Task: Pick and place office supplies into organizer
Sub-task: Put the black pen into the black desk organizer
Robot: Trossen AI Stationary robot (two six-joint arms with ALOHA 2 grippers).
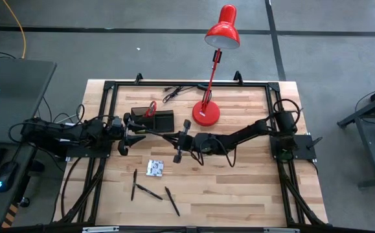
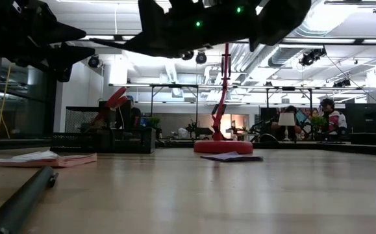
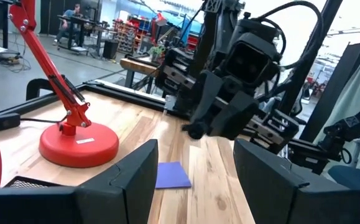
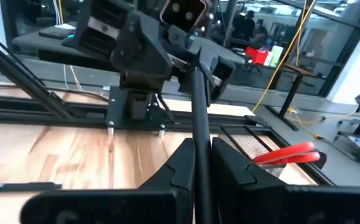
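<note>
My right gripper [image 1: 176,138] is in the middle of the table, shut on a thin black pen [image 1: 158,133]. The pen points at my left gripper [image 1: 125,134], which is open just near of the black organizer [image 1: 162,120]. Red-handled scissors [image 1: 150,108] stand in the organizer. The left wrist view shows the purple pad [image 3: 170,175] lying flat on the table beyond the open fingers, and no pen between them. The patterned packet [image 1: 155,168] and three more pens [image 1: 149,192] lie on the near part of the table. My right gripper [image 4: 203,155] pinches the pen's shaft [image 4: 196,127] between its two fingers, at the end nearest the right arm. The fingers come level from the table's right and lie along the pen. The pen sticks out level toward the left gripper [image 4: 167,56]. I cannot tell whether its free end touches that gripper.
The red lamp's round base [image 1: 206,114] stands just right of the organizer, its arm and shade reaching past the far edge. A black cable [image 1: 174,92] lies at the far edge. Bare wood shows at the near right [image 1: 252,188].
</note>
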